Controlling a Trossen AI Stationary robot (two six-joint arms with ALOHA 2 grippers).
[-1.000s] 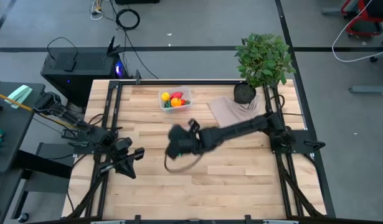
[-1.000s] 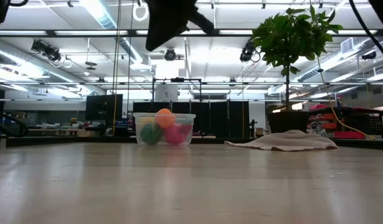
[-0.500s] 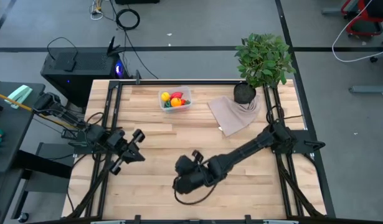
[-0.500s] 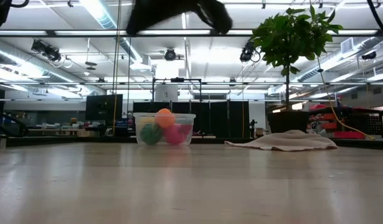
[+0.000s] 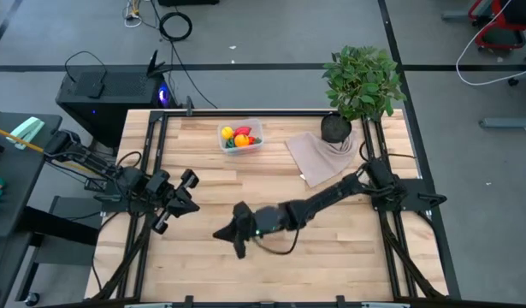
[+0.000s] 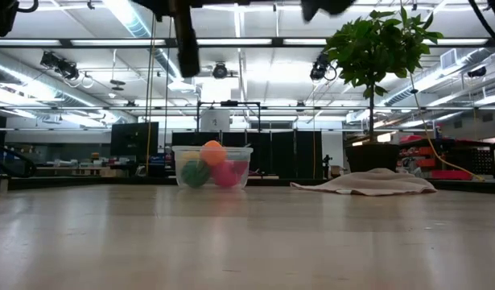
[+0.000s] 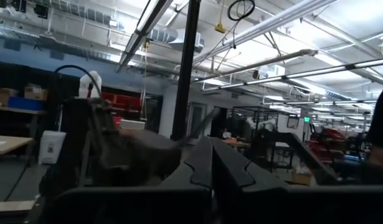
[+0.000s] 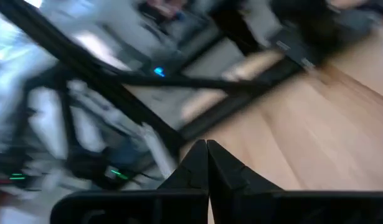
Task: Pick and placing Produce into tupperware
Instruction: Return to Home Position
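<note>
The tupperware [image 5: 240, 138] is a clear tub near the table's far edge; it also shows in the low view [image 6: 213, 167]. The produce [image 5: 237, 136] lies inside it: yellow, orange, red and green pieces [image 6: 208, 165]. My right gripper [image 5: 231, 237] hangs shut over the bare table's near middle, well short of the tub; its wrist view shows the fingers together [image 8: 207, 160]. My left gripper [image 5: 184, 181] waits shut at the table's left side, its fingers together in its wrist view [image 7: 210, 163]. Neither holds anything.
A beige folded cloth [image 5: 318, 156] lies right of the tub, partly under a potted leafy plant [image 5: 358, 84] at the far right corner. Bare wood [image 5: 271, 184] stretches between the tub and my right arm. Black frame rails [image 5: 147, 162] run along the table's sides.
My right gripper has swung from the table's middle toward the near edge, then leftward, turning as it went, and stays raised. My left gripper has shifted a little toward the far edge and turned. The tub, produce and cloth have kept still.
</note>
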